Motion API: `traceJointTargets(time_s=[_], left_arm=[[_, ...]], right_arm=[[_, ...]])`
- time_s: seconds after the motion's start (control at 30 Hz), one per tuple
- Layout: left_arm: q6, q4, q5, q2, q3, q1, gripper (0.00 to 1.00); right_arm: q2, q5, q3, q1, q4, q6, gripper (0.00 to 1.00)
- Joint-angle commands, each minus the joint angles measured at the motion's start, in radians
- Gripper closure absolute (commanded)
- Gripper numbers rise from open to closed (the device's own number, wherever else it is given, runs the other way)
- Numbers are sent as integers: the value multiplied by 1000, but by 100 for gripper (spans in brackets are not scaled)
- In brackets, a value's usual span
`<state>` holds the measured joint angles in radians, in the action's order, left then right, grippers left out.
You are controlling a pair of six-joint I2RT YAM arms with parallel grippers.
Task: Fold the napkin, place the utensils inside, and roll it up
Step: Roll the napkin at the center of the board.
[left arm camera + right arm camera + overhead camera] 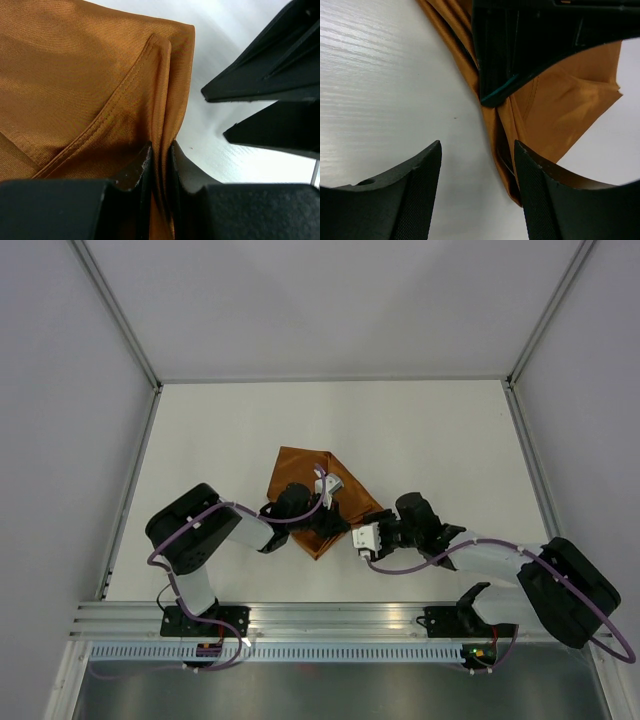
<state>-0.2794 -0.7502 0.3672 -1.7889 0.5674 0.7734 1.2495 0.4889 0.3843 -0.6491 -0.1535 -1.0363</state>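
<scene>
No writing, label, brand mark or number can be read in any of the three views.

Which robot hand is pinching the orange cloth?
The left gripper: it is shut on a fold of the napkin. The right gripper is wide open beside the cloth's edge, gripping nothing.
</scene>
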Motion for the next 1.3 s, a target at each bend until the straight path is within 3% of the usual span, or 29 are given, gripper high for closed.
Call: traceJointTargets(time_s=[0.0,0.3,0.47,0.6,0.97,1.27], left_arm=[[-12,146,19,-50,-31,-2,98],[-12,140,41,-61,-35,-16,98],[-14,126,61,-61,-41,-31,98],[-12,120,78,-58,-46,-42,98],[-9,111,104,-69,-47,-57,98],[-9,94,127,-70,-55,-71,98]], right_arm=[[27,-104,-71,-55,-323,-76,34],[166,-217,-122,-124,-560,-148,34],[217,-225,-130,-133,-587,-185,36],[234,-222,-130,-139,-575,-203,44],[337,-251,-136,-159,-647,-260,52],[352,-262,-127,-169,-640,-277,70]])
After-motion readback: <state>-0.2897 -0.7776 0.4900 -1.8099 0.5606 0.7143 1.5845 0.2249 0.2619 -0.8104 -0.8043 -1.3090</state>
